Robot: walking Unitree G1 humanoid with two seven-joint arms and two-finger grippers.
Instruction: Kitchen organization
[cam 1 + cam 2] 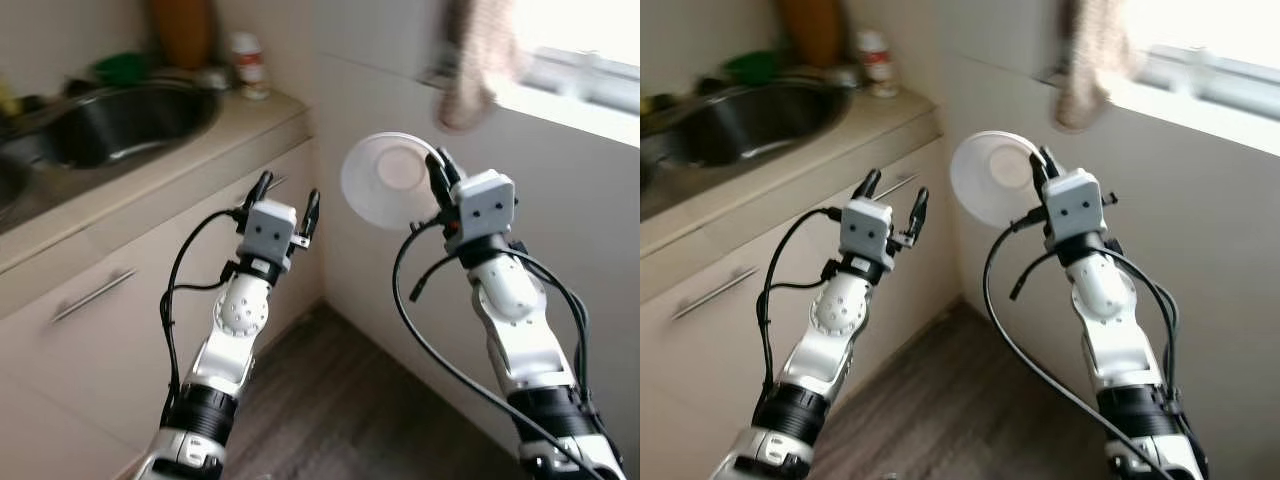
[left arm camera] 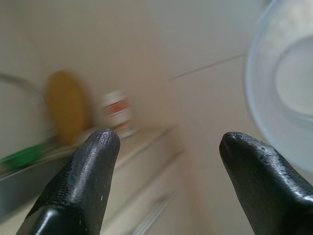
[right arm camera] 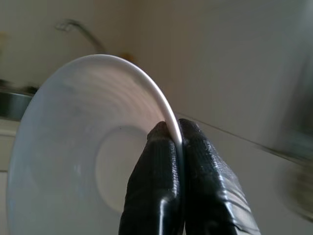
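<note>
My right gripper (image 1: 437, 167) is shut on the rim of a white plate (image 1: 385, 180), held upright in the air in front of a pale wall. The right wrist view shows both black fingers (image 3: 159, 176) pinching the plate (image 3: 73, 137) edge. My left gripper (image 1: 287, 198) is open and empty, raised beside the cabinet front below the counter (image 1: 170, 165). Through its fingers (image 2: 88, 171) I see the plate (image 2: 283, 93) to one side and the counter beyond.
A steel sink (image 1: 110, 120) is set in the beige counter at the left, with a red-labelled jar (image 1: 248, 65), a brown board (image 1: 182, 28) and something green (image 1: 120, 68) behind it. Drawers with a bar handle (image 1: 92, 295) sit below. A cloth (image 1: 472, 60) hangs by the window. Dark wood floor (image 1: 360, 410) lies below.
</note>
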